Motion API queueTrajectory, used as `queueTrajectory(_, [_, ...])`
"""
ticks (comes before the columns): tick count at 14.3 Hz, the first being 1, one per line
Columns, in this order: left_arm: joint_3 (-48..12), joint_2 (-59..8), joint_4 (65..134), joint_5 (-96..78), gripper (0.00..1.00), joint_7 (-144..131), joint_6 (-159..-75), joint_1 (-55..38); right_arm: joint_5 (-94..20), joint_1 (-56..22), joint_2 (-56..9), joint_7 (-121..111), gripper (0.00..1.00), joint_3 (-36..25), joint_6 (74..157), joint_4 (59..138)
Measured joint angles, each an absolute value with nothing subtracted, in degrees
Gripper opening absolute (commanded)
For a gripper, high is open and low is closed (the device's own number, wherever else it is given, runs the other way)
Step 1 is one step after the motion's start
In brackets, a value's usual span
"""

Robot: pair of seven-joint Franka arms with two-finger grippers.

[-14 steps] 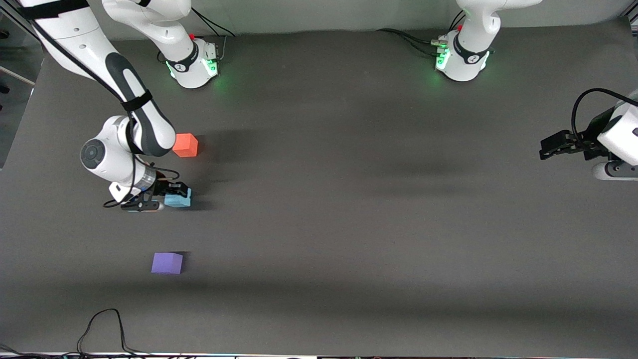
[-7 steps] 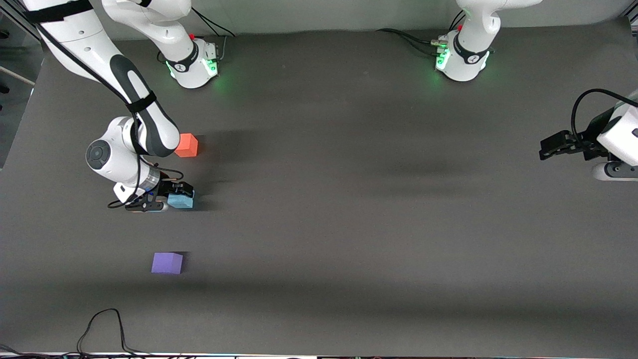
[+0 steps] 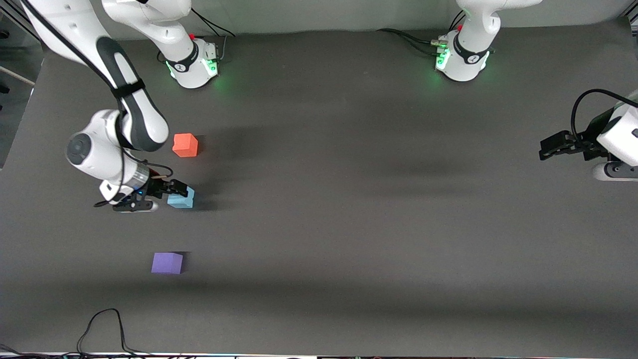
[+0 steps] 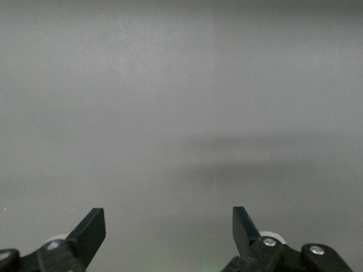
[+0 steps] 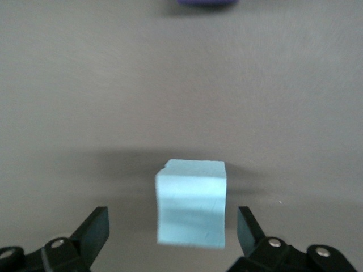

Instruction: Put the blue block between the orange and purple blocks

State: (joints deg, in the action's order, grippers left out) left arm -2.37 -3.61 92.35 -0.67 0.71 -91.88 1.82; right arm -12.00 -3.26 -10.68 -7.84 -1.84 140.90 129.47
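Now that the right gripper point(image 3: 172, 192) has let go, its fingers spread wide and clear of either side, the small sky-blue foam cube point(image 3: 180, 198) sits on its own on the dark grey table mat point(image 3: 349, 224)! A second ago those fingers were clamped on it; now the hand is backing off toward the right arm's end of the table. Look at the line-up: the orange-red foam cube point(image 3: 185, 145) farther from the front camera, the violet-purple foam cube point(image 3: 167, 263) nearer, the blue one between them, well apart from both. That looks like the placement made. Nothing crowds the row; only a loose black cable point(image 3: 102, 326) lies by the near edge. The left gripper point(image 3: 551, 148) waits at its own end, fingers open, holding nothing.
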Motion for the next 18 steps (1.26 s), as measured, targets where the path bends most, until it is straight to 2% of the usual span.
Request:
queueTrajectory(5, [-2.4, -3.6, 92.4, -0.7, 1.0, 0.7, -91.9, 1.8, -10.0, -3.4, 0.1, -7.8, 1.0, -1.8, 123.3, 123.8])
queueTrajectory(9, [-2.4, -3.6, 92.4, -0.7, 1.0, 0.7, -91.9, 1.8, -6.0, -3.7, 5.0, -6.0, 1.0, -1.8, 102.0, 111.4])
queueTrajectory(11, [-2.4, -3.6, 92.4, -0.7, 1.0, 0.7, -91.9, 1.8, -5.4, -3.9, 5.9, -5.0, 1.0, -2.2, 94.4, 105.2])
queueTrajectory(13, [-2.4, -3.6, 92.4, -0.7, 1.0, 0.7, -91.9, 1.8, -5.1, -3.9, 6.0, -5.0, 1.0, -3.5, 91.9, 102.4])
queueTrajectory(18, [-2.4, -3.6, 92.4, -0.7, 1.0, 0.7, -91.9, 1.8, -5.0, -3.9, 5.9, -5.0, 1.0, -4.5, 90.9, 102.1])
